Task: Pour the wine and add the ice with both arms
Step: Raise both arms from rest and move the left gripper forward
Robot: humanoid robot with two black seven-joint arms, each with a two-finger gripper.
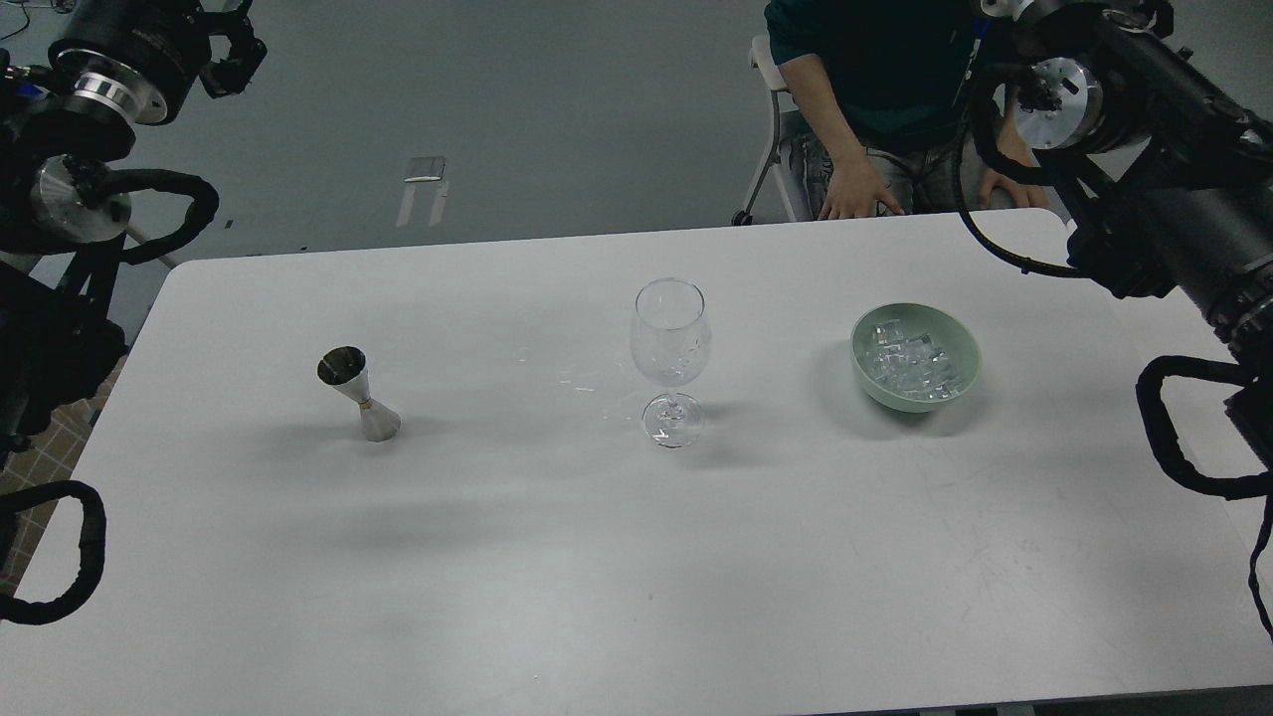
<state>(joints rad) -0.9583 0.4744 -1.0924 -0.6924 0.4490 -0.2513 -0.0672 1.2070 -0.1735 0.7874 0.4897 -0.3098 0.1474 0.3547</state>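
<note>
Overhead, the left gripper [231,55] hangs at the far left, off the table, dark and end-on; whether its fingers are spread or closed cannot be told; it holds nothing visible. The right gripper is not clearly seen; only the right arm [1174,199] enters at far right. On the white table [497,597], left to right: a steel jigger [358,394], upright; an empty wine glass [670,353] at centre; a green bowl [915,356] holding the ice [910,364]. A seated person [875,99] waits beyond the far edge. Judged: no step begun; next, the left arm must descend to the jigger, the right toward the ice.
</note>
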